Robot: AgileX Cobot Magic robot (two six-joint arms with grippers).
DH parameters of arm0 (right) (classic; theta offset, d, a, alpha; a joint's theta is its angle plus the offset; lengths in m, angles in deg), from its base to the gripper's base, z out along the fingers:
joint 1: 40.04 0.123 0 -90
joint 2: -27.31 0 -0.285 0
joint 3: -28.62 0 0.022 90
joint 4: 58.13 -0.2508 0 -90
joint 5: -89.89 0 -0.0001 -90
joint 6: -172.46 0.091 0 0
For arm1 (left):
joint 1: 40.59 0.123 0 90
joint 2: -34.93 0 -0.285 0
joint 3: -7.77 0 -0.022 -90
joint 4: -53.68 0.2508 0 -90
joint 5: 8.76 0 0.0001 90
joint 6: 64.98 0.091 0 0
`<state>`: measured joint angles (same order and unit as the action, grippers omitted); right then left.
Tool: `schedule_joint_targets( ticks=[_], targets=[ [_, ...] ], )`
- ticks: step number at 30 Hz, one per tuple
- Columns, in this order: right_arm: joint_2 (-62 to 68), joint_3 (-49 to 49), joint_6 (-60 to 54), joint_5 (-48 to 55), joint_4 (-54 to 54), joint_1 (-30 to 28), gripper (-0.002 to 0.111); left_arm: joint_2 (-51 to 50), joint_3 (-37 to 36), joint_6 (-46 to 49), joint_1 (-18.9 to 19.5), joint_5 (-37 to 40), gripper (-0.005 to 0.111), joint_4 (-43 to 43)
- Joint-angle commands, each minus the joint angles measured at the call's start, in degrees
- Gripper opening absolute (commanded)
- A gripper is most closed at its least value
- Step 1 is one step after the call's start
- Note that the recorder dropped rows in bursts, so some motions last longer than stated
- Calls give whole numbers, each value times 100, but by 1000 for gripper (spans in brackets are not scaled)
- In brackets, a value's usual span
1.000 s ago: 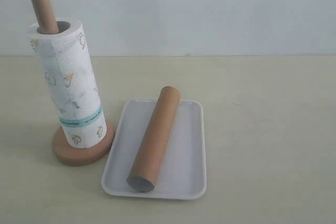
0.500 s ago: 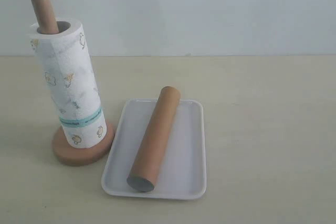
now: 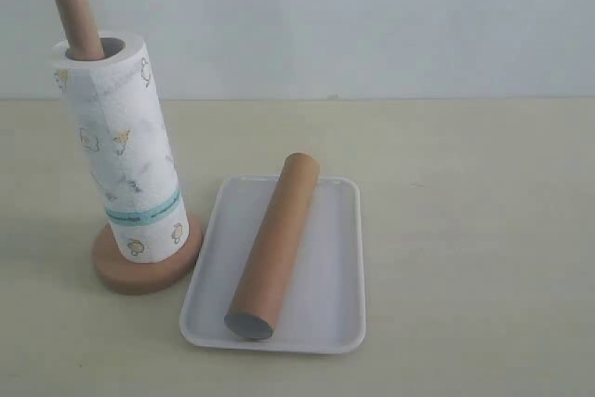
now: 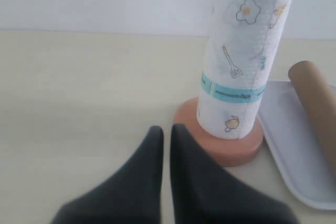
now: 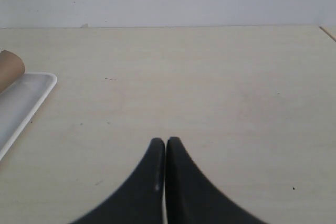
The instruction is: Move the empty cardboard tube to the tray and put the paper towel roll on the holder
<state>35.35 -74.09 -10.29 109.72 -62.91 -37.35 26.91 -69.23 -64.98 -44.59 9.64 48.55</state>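
The paper towel roll [image 3: 125, 151] stands upright over the rod of the wooden holder [image 3: 144, 267], whose rounded top [image 3: 77, 20] pokes out above the roll. The brown empty cardboard tube [image 3: 272, 246] lies lengthwise across the white tray [image 3: 335, 258], its far end over the back rim. Neither arm shows in the exterior view. In the left wrist view my left gripper [image 4: 167, 129] is shut and holds nothing, close to the holder's base [image 4: 231, 148] with the roll [image 4: 244, 51] above it. My right gripper [image 5: 166, 141] is shut over bare table, the tray's corner [image 5: 31, 95] off to one side.
The tray lies right beside the holder's disc base on a pale beige table [image 3: 465, 202]. A plain light wall [image 3: 372, 16] rises behind the table. The right wrist view shows the table's far corner edge [image 5: 328, 32].
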Motion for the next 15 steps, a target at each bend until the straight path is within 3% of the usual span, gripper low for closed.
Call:
schedule_joint_targets(
  ticks=[1,15],
  targets=[
    [-25,-7,-31,-27,19,-39,0,23,-21,-43,-29,-39,5,4],
    [-25,-7,-29,6,19,-39,0,23,-21,-43,-29,-39,5,4]
  ],
)
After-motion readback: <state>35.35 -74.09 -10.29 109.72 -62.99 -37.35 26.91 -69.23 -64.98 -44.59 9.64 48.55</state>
